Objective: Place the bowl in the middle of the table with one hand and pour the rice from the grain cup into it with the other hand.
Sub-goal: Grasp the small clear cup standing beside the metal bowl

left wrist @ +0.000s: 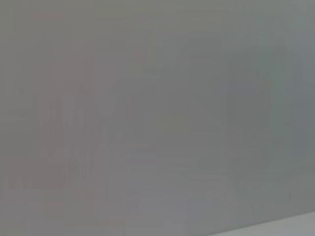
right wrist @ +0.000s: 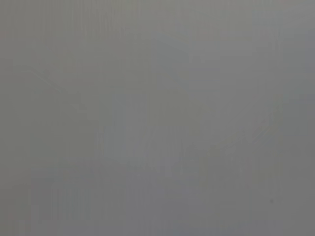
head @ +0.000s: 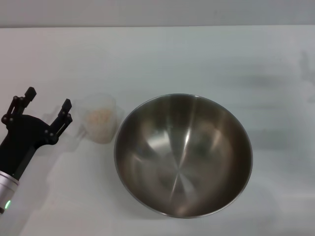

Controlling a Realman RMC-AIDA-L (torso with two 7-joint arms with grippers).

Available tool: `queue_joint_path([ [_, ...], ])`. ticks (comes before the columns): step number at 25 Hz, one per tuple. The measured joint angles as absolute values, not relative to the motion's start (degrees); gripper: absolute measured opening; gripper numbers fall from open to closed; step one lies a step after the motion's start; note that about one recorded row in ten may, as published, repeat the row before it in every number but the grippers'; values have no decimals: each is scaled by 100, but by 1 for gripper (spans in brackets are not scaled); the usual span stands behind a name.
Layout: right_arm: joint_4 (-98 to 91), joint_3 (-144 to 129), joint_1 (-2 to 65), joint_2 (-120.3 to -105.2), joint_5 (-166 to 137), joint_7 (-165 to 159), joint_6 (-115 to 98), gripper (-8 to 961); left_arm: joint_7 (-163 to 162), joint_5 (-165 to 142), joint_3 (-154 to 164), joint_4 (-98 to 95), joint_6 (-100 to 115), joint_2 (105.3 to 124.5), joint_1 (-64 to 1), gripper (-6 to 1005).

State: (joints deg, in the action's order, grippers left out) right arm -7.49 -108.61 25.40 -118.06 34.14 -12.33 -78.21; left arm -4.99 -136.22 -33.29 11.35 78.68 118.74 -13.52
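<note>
The large steel bowl (head: pixel 183 155) stands on the white table (head: pixel 162 59), a little right of the middle and near the front. It is empty. The small clear grain cup (head: pixel 100 121) stands upright just left of the bowl, with pale rice (head: pixel 99 118) inside. My left gripper (head: pixel 48 99) is open, just left of the cup and not touching it. The right gripper is out of view. Both wrist views show only plain grey.
The far half of the table and its right side hold nothing else. The table's far edge (head: pixel 157 26) runs across the top of the head view.
</note>
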Motion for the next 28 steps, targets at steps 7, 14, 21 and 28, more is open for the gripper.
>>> queue_joint_path([
  [7,-734,-10862,2573,-11788,3414,-1233,-7748,478,-501,-13623,-3185,1145,7605,11881,-1449,831],
  [14,-741,-10861,2575,-11786,3413,-1233,-7688,478,-502,-13623,-3171,1127,7432,11882,-1456,831],
  [21,-737,-10861,2572,-11804,3388,-1233,-7683,478,-325,-13623,-3191,1128,7211,11880,-1486,830],
  [28,-729,-10861,2557,-11815,3388,-1233,-7678,478,-310,-13623,-3186,1186,7371,11867,-1453,830],
])
